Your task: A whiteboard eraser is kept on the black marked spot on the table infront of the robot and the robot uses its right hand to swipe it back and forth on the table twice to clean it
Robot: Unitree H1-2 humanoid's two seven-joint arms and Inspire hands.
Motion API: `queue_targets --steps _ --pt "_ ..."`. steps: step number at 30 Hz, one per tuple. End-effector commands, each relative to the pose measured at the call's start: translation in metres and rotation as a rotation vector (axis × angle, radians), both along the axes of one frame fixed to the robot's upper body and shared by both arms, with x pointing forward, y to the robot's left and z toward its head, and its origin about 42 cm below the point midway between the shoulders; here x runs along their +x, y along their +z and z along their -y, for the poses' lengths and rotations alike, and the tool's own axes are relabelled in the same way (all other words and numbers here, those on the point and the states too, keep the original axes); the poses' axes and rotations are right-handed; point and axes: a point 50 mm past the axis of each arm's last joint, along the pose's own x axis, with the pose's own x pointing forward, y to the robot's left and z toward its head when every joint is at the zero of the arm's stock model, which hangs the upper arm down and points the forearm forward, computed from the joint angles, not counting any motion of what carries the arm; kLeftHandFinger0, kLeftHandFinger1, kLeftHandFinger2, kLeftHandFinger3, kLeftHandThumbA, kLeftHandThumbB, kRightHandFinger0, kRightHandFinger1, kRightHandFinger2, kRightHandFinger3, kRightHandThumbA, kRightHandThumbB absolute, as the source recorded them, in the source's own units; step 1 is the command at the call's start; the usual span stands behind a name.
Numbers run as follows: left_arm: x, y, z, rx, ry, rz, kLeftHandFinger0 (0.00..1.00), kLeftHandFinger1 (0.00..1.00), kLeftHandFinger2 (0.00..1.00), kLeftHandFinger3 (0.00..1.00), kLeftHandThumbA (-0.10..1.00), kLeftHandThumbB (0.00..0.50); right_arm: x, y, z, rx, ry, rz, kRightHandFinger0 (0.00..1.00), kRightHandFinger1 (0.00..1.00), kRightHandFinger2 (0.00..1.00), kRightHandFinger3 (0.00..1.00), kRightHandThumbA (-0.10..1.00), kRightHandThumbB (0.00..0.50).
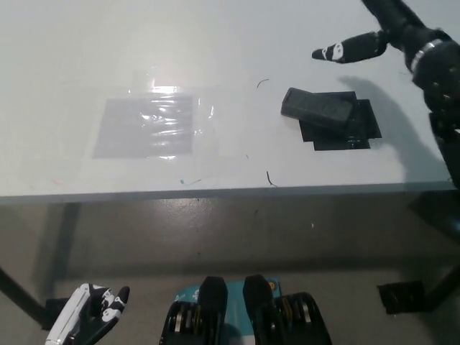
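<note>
I see the eraser (317, 106) lying on the table (215, 43), partly over the black mark (352, 129) and jutting off that mark's left edge. My right hand (388, 32) is lifted clear above and to the right of the eraser, fingers spread, holding nothing. My left hand (86, 323) rests low, below the table edge; I cannot tell its grip.
</note>
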Motion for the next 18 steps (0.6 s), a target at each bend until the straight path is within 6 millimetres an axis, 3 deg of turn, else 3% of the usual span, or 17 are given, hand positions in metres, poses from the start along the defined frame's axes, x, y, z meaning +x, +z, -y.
queue_targets --steps 1,2,3,4,5,6,7,8,9,10,12,13,14,15,16,17,18 --pt "-0.004 0.009 -0.017 0.029 0.000 0.027 0.00 0.00 0.00 0.00 0.57 0.289 -0.289 0.092 0.051 0.626 0.626 1.022 1.00 1.00 1.00 1.00 0.84 0.500" --pt "-0.006 0.005 -0.015 0.025 0.001 0.019 0.00 0.00 0.00 0.00 0.58 0.290 -0.301 0.063 0.046 0.632 0.673 1.027 1.00 1.00 1.00 1.00 0.80 0.500" --pt "-0.008 0.004 -0.015 0.027 -0.001 0.016 0.00 0.00 0.00 0.00 0.58 0.290 -0.309 0.035 0.036 0.622 0.676 1.031 1.00 1.00 1.00 1.00 0.85 0.461" --pt "-0.008 0.002 -0.014 0.030 -0.003 0.008 0.00 0.00 0.00 0.00 0.59 0.294 -0.320 0.000 0.031 0.631 0.687 0.919 1.00 1.00 1.00 1.00 1.00 0.481" --pt "-0.010 0.000 -0.013 0.030 -0.004 0.003 0.00 0.00 0.00 0.00 0.59 0.294 -0.328 -0.021 0.024 0.709 0.684 0.829 1.00 1.00 1.00 1.00 1.00 0.318" --pt "-0.012 -0.003 -0.012 0.028 -0.003 -0.004 0.00 0.00 0.00 0.00 0.60 0.294 -0.333 -0.033 0.016 0.794 0.669 0.776 1.00 1.00 1.00 1.00 1.00 0.267" --pt "-0.015 -0.006 -0.011 0.024 -0.002 -0.011 0.00 0.00 0.00 0.00 0.60 0.294 -0.349 -0.050 0.004 0.734 0.607 0.815 1.00 1.00 1.00 1.00 1.00 0.448" --pt "-0.019 -0.008 -0.011 0.021 -0.001 -0.016 0.00 0.00 0.00 0.00 0.60 0.293 -0.361 -0.062 -0.005 0.759 0.610 0.771 1.00 1.00 1.00 1.00 1.00 0.455" --pt "-0.024 -0.011 -0.012 0.016 0.001 -0.026 0.00 0.00 0.00 0.00 0.59 0.296 -0.367 -0.073 -0.013 0.873 0.679 0.604 1.00 1.00 1.00 1.00 1.00 0.390" --pt "-0.028 -0.013 -0.012 0.016 0.002 -0.034 0.00 0.00 0.00 0.00 0.60 0.298 -0.372 -0.077 -0.018 0.888 0.758 0.526 1.00 1.00 1.00 1.00 1.00 0.463" --pt "-0.034 -0.016 -0.012 0.016 0.001 -0.050 0.00 0.00 0.00 0.00 0.61 0.306 -0.384 -0.088 -0.031 0.896 0.789 0.417 1.00 1.00 1.00 1.00 1.00 0.357" --pt "-0.036 -0.017 -0.011 0.020 0.001 -0.054 0.00 0.00 0.00 0.00 0.61 0.306 -0.391 -0.095 -0.035 0.894 0.798 0.349 1.00 1.00 1.00 1.00 1.00 0.071" --pt "-0.037 -0.016 -0.011 0.027 0.000 -0.057 0.00 0.00 0.00 0.00 0.62 0.311 -0.395 -0.102 -0.038 0.814 0.718 0.407 1.00 1.00 1.00 1.00 1.00 0.145" --pt "-0.037 -0.016 -0.010 0.029 0.000 -0.057 0.00 0.00 0.00 0.00 0.62 0.311 -0.395 -0.105 -0.039 0.743 0.669 0.470 1.00 1.00 1.00 1.00 1.00 0.178" --pt "-0.037 -0.016 -0.011 0.045 0.000 -0.058 0.00 0.00 0.00 0.00 0.64 0.307 -0.401 -0.109 -0.043 0.748 0.607 0.504 1.00 1.00 1.00 1.00 0.89 0.241" --pt "-0.035 -0.015 -0.012 0.051 0.001 -0.055 0.00 0.00 0.00 0.00 0.65 0.306 -0.402 -0.109 -0.046 0.794 0.581 0.515 1.00 1.00 1.00 1.00 0.80 0.233" --pt "-0.034 -0.015 -0.012 0.048 0.002 -0.052 0.00 0.00 0.00 0.00 0.65 0.307 -0.403 -0.110 -0.044 0.784 0.592 0.506 1.00 1.00 1.00 1.00 0.99 0.292"
